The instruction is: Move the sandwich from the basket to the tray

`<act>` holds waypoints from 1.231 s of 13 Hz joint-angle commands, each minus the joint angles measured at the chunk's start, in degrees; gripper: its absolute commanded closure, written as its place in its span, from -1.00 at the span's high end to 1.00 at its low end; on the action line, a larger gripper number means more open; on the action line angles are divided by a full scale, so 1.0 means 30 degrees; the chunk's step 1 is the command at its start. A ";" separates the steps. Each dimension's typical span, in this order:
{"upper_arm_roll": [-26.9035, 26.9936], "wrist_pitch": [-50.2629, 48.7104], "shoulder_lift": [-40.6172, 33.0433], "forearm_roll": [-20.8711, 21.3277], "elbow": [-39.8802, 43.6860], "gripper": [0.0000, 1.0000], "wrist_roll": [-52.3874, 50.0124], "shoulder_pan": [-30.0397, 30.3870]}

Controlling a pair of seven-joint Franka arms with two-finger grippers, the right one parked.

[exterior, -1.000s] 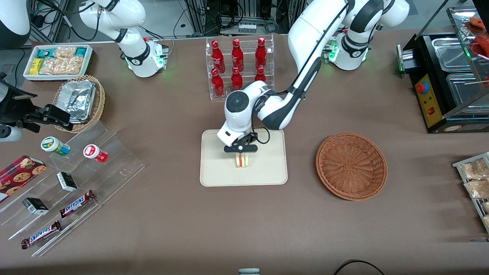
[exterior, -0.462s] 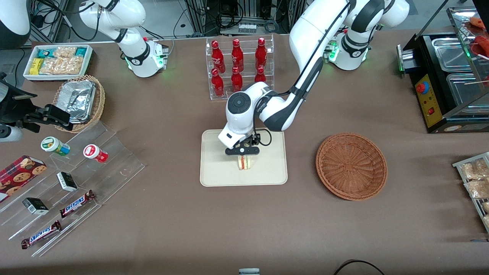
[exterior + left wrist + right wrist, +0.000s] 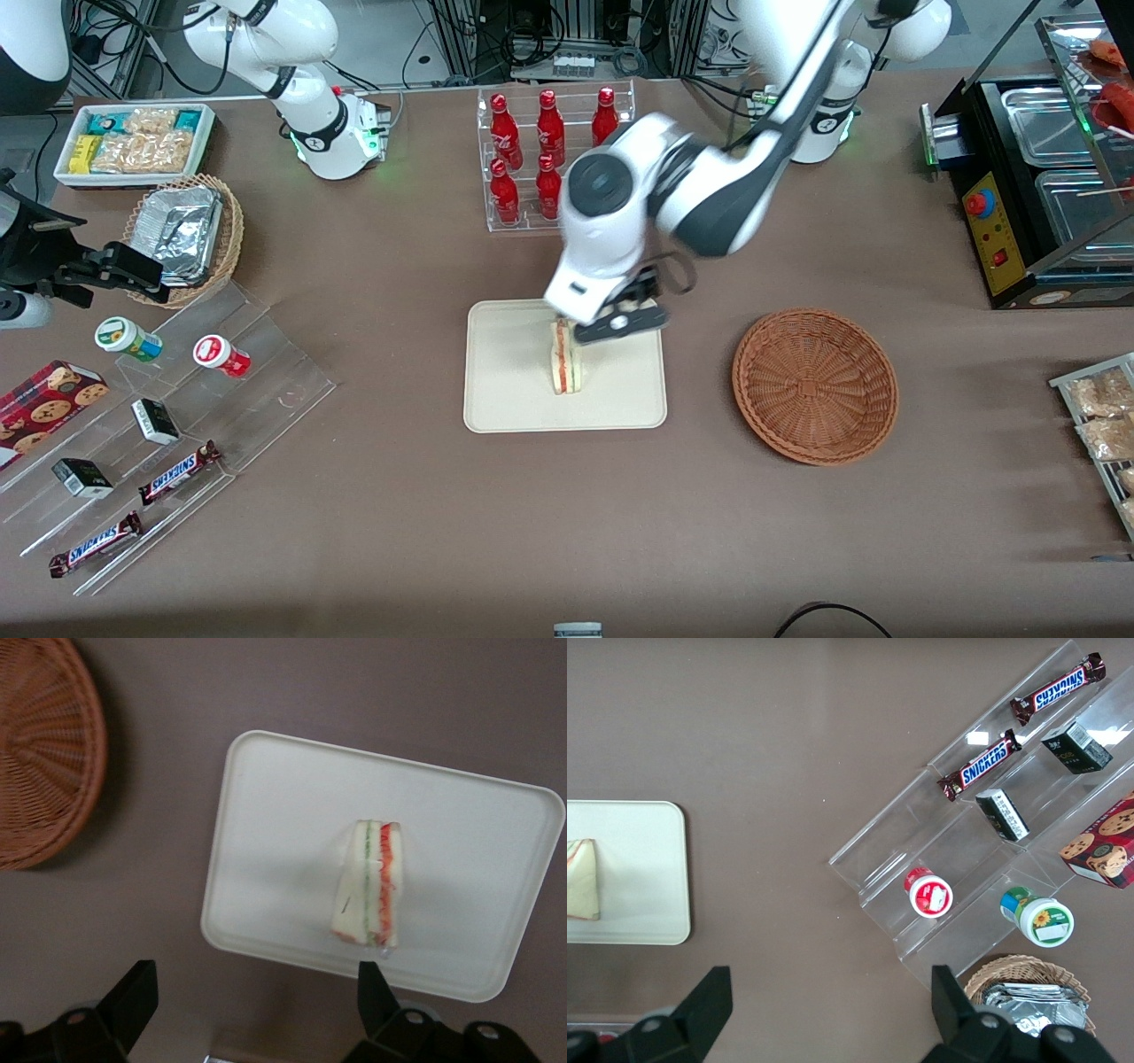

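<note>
The sandwich (image 3: 564, 359) lies on the cream tray (image 3: 505, 381), its red, pink and green layers facing up; nothing holds it. My left gripper (image 3: 617, 324) hangs open and empty well above the tray, over the tray's edge farther from the front camera and apart from the sandwich. In the left wrist view the sandwich (image 3: 370, 881) rests in the middle of the tray (image 3: 283, 815), with the gripper (image 3: 255, 983) spread wide over bare table next to the tray's rim. The reddish-brown basket (image 3: 815, 385) sits empty beside the tray, toward the working arm's end, as the wrist view (image 3: 40, 771) also shows.
A clear rack of red bottles (image 3: 554, 155) stands farther from the camera than the tray. Toward the parked arm's end are a tan basket of foil containers (image 3: 182, 230), a white snack bin (image 3: 133, 142) and an acrylic stand (image 3: 168, 425). A black appliance (image 3: 1036, 177) stands at the working arm's end.
The gripper has let go of the sandwich, opened, and risen away from the tray toward the bottle rack. The sandwich stays on the tray.
</note>
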 commanded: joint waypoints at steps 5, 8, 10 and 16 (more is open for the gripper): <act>-0.0088 -0.4181 -0.4067 -0.0023 -0.1478 0.98 0.5648 0.4966; -0.0088 -0.4565 -0.6410 -0.0198 -0.3261 0.99 0.8906 0.7923; -0.0059 -0.4476 -0.7409 -0.0169 -0.4143 0.99 1.0685 0.9187; 0.0553 -0.4476 -0.9581 -0.0344 -0.6050 0.99 1.7403 1.2708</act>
